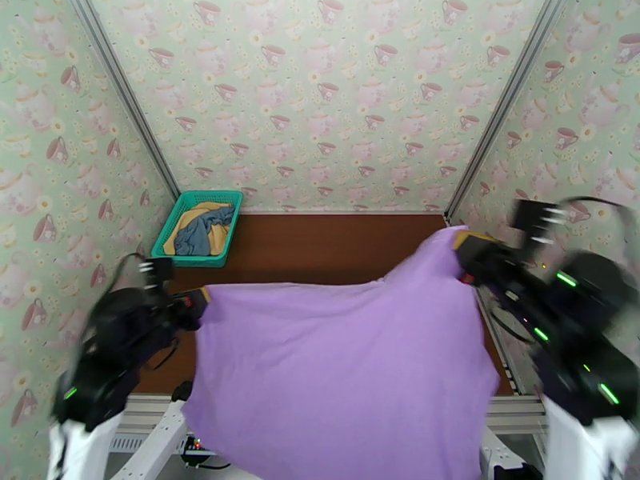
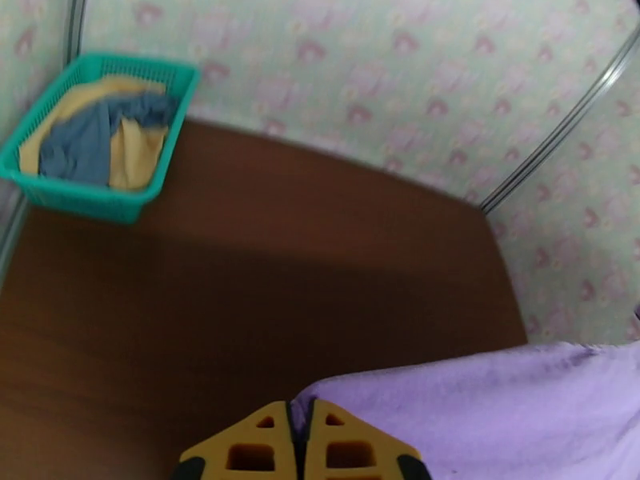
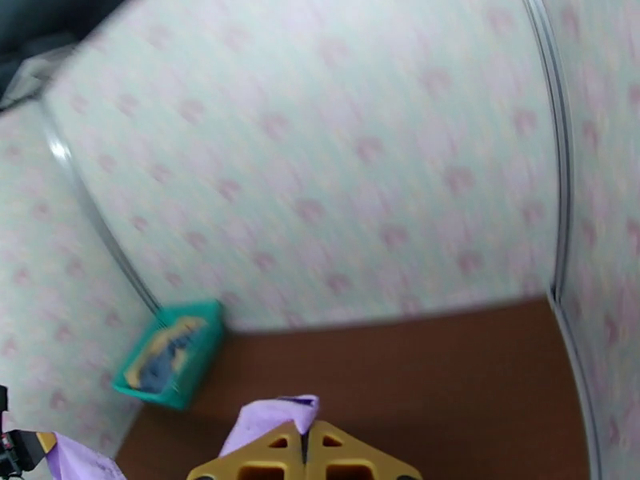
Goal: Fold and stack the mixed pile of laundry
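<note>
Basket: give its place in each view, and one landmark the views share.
Top external: basket left of centre, on the table's far left corner.
Left wrist: basket in the upper left corner.
Right wrist: basket small, at lower left.
Shared landmark: the purple shirt, low in every picture, nearer than the basket.

No legible text, label, brand, number or sign on any surface.
</note>
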